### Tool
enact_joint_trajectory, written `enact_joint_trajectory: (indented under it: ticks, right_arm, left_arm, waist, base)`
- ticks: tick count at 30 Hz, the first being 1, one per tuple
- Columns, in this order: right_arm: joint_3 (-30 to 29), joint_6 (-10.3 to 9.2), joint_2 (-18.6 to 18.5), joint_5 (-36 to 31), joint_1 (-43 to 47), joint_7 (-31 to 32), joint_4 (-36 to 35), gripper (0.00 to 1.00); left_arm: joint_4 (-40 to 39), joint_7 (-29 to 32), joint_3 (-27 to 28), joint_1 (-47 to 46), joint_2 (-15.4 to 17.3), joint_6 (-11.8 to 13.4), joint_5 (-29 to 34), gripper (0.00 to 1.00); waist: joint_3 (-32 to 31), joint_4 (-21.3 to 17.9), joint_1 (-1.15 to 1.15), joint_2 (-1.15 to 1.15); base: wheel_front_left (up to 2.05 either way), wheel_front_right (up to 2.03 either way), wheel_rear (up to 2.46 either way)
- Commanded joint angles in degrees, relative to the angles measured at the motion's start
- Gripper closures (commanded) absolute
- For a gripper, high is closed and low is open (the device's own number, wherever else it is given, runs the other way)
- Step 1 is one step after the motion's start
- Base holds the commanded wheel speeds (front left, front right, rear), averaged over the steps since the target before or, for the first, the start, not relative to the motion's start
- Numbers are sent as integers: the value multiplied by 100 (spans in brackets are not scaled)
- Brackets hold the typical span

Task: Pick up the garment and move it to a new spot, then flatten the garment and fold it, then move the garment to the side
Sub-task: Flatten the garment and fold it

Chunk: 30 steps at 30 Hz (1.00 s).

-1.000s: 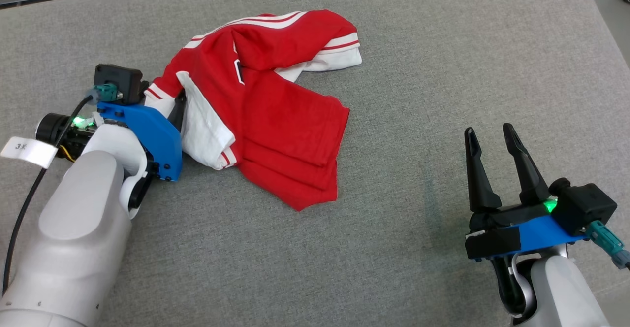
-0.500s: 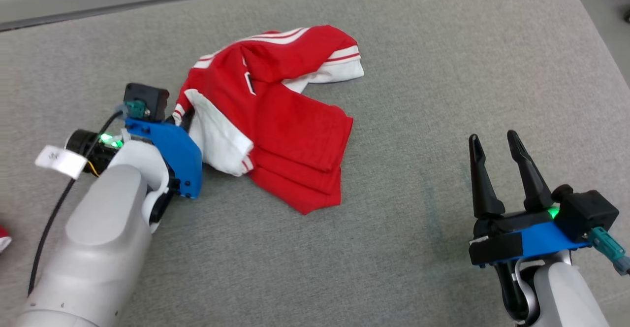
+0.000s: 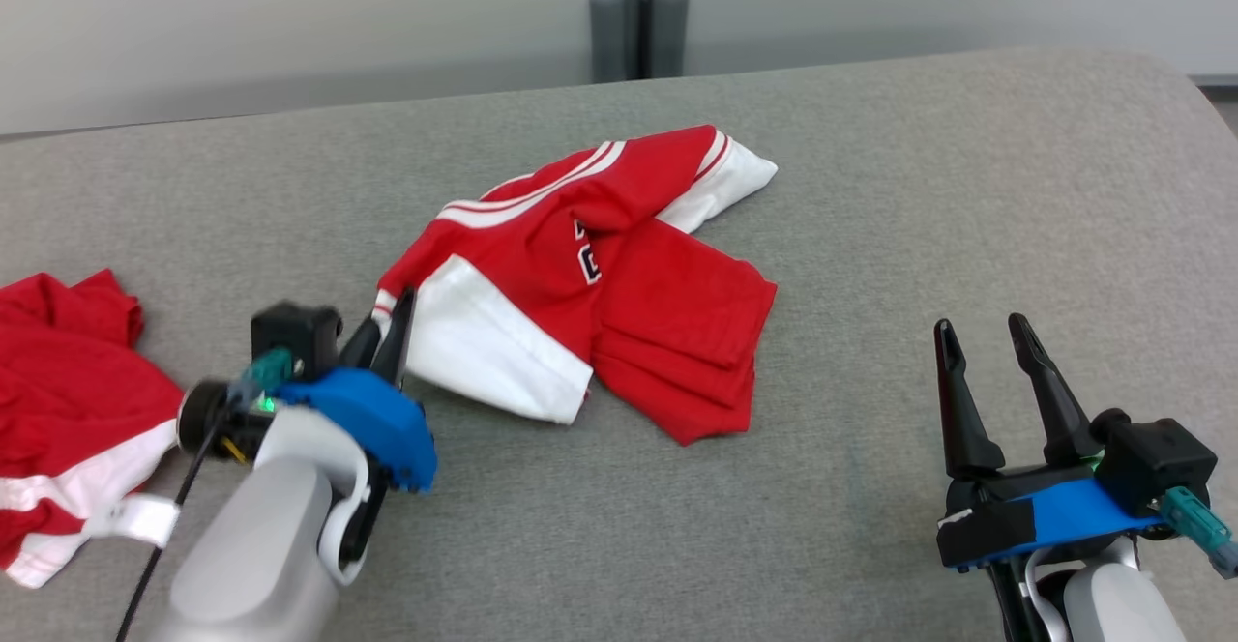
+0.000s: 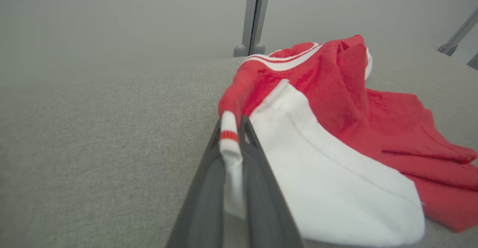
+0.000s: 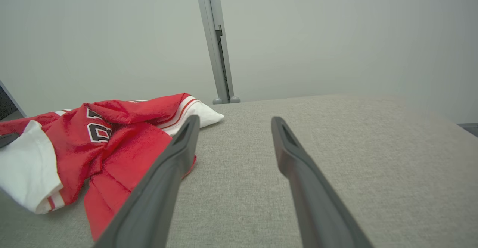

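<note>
Garment: red-and-white crumpled jersey [image 3: 619, 284] lies mid-table on the grey fabric table [image 3: 919, 188].
My left hand [image 3: 392, 313]: clenched on its striped white cuff [image 4: 228, 143].
My right hand [image 3: 982, 333]: released, well apart.
Lift: I'd raise slowly so the cuff can't slip.

Lower left, left gripper [image 3: 389, 318], dark tapered fingers [image 3: 398, 344], blue cover [image 3: 379, 422], black camera block [image 3: 290, 331], teal plug [image 3: 263, 371], black cable [image 3: 160, 547], white tag [image 3: 131, 518], pale grey forearm [image 3: 253, 569], lower right, right gripper [image 3: 979, 326], built alike.
</note>
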Motion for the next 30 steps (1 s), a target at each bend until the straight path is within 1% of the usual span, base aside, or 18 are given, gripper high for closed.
enact_joint_trajectory:
  ticks: [1, 8, 13, 18, 19, 20, 21, 23, 25, 26, 28, 30]
  right_arm:
    - [-24, 3, -27, -25, 79, 34, -50, 0]
    - [-46, 2, -27, 24, 244, 92, -75, 0]
    - [-46, 3, -27, 21, 306, 131, -67, 0]
    - [-41, 3, -27, 29, 319, 131, -61, 0]
    - [-33, 3, -27, 37, 326, 133, -54, 0]
    - [-18, 3, -27, 44, 331, 136, -45, 0]
    - [-10, 3, -27, 46, 338, 142, -40, 0]
    - [-2, 3, -28, 51, 348, 149, -23, 0]
    - [6, 3, -28, 48, 336, 150, -17, 0]
    - [7, 3, -28, 46, 342, 152, -14, 0]
    - [9, 3, -27, 38, 368, 158, -3, 0]
    - [2, 3, -28, 31, 404, 161, 10, 0]
  left_arm:
    - [-193, -73, 71, 291, 55, 108, -77, 100]
    - [-1135, -149, 350, 1582, 171, 581, -441, 100]
    - [-1864, -66, 458, 2376, 325, 929, -584, 100]
    - [-2572, 43, 523, 2908, 416, 1219, -657, 100]
    - [-2681, 7, 547, 2953, 437, 1278, -631, 74]
    - [-2761, -30, 538, 2966, 493, 1346, -523, 22]
    - [-2859, -97, 530, 2960, 499, 1402, -458, 0]
    - [-3042, -259, 561, 2926, 434, 1459, -420, 0]
    - [-3150, -439, 605, 2841, 482, 1503, -304, 0]
    - [-3179, -505, 620, 2821, 482, 1492, -277, 0]
    - [-3295, -631, 719, 2786, 357, 1456, -348, 0]
    - [-3403, -720, 809, 2735, 363, 1451, -267, 0]
  waist:
    - [-22, 84, 1, 0]
    - [-129, 324, 1, 0]
    - [-162, 384, 1, 0]
    - [-188, 407, 1, 0]
    - [-199, 411, 1, 0]
    - [-216, 411, 1, 0]
    - [-230, 410, 1, 0]
    - [-271, 411, 1, 0]
    - [-320, 393, 1, 0]
    - [-342, 384, 1, 0]
    - [-398, 366, 1, 0]
    - [-455, 349, 1, 0]
  base:
    - [0, 0, 0]
    - [0, 0, 0]
    - [0, 0, 0]
    - [0, 0, 0]
    - [0, 0, 0]
    - [0, 0, 0]
    - [0, 0, 0]
    - [0, 0, 0]
    - [0, 0, 0]
    - [0, 0, 0]
    - [0, 0, 0]
    - [0, 0, 0]
